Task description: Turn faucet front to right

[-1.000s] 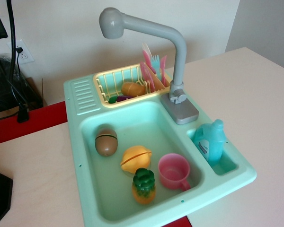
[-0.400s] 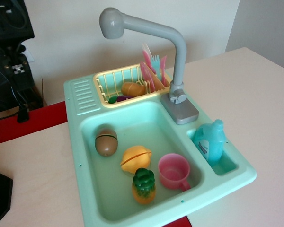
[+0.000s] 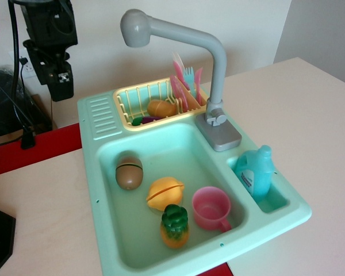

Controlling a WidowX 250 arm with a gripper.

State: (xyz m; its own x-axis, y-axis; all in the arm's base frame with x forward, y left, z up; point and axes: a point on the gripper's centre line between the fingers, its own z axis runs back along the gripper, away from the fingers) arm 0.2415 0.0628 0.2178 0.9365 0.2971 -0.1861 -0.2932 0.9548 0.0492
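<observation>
In the single view, the tall grey plastic faucet (image 3: 215,69) stands on its rectangular base at the back right rim of the mint-green plastic toy sink (image 3: 98,172), right of centre in the frame. Its L-shaped neck reaches toward the upper left, so the round spout head sits over the yellow slatted dish rack (image 3: 129,103). Nothing touches the faucet, so by my reading the turn is not begun: reaching, contacting and swinging the neck are all left to do.

The black robot gripper (image 3: 58,86) hangs in the upper left corner, well apart from the spout head and beyond the sink's left back corner. Whether its fingers are spread or pressed together I cannot tell; they are too dark and small.

Open air lies between gripper and spout head, above the rack. The pink and blue toy cutlery (image 3: 187,80) stands upright just beside the neck, a snag risk for a low approach. Toward the right of the frame the pale tabletop (image 3: 310,103) is bare, with only the blue toy soap bottle (image 3: 257,171) low in its side compartment, so the sweep looks unobstructed.
</observation>
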